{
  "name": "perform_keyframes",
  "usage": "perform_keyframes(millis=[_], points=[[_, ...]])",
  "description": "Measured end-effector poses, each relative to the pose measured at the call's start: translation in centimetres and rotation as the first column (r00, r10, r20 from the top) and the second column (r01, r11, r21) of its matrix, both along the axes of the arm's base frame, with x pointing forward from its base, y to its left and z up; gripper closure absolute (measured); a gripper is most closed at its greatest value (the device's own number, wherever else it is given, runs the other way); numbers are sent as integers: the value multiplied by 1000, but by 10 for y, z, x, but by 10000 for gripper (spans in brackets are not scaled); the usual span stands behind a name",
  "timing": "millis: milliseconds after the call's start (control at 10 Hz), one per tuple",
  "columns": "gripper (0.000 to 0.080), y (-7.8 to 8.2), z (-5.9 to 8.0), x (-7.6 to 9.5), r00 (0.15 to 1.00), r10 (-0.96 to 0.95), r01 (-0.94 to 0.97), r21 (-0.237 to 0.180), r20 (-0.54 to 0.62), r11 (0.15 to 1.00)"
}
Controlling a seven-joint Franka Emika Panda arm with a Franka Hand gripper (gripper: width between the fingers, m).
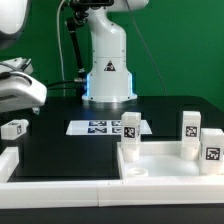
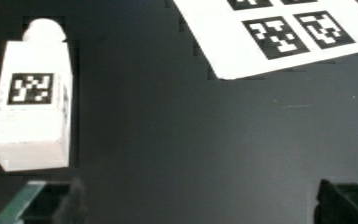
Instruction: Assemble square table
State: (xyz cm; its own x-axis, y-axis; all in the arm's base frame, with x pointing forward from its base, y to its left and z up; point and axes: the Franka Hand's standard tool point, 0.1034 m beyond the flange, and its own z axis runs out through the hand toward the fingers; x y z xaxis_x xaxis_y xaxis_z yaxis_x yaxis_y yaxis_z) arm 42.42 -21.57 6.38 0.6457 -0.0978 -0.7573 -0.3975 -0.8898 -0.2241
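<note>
We judge this the reach for another small white stubby plastic leg with a black-and-white tag (image 2: 34, 100), lying flat on the black table (image 2: 194, 130) at the exterior view's left, near the marker board (image 2: 282, 35); its long axis runs toward the camera, tapered tip away. Our gripper (image 2: 197, 205) hangs spread wide, empty; next, centre over the leg, descend, close

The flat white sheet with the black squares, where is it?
The marker board lies flat on the black table in the middle of the exterior view, just in front of the robot's base and behind the nearest standing leg.
</note>
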Motion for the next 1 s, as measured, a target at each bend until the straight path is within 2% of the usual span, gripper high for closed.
perform_keyframes(millis=[100, 400, 500, 1000], points=[[151, -1, -1, -2, 1000, 0, 0, 0, -3, 1000], [151, -44, -26, -47, 998, 31, -31, 1, -53, 1000], [151, -49, -33, -51, 999, 27, -28, -13, -42, 1000], [151, -47, -35, -52, 999, 29, -30, -10, -46, 999]])
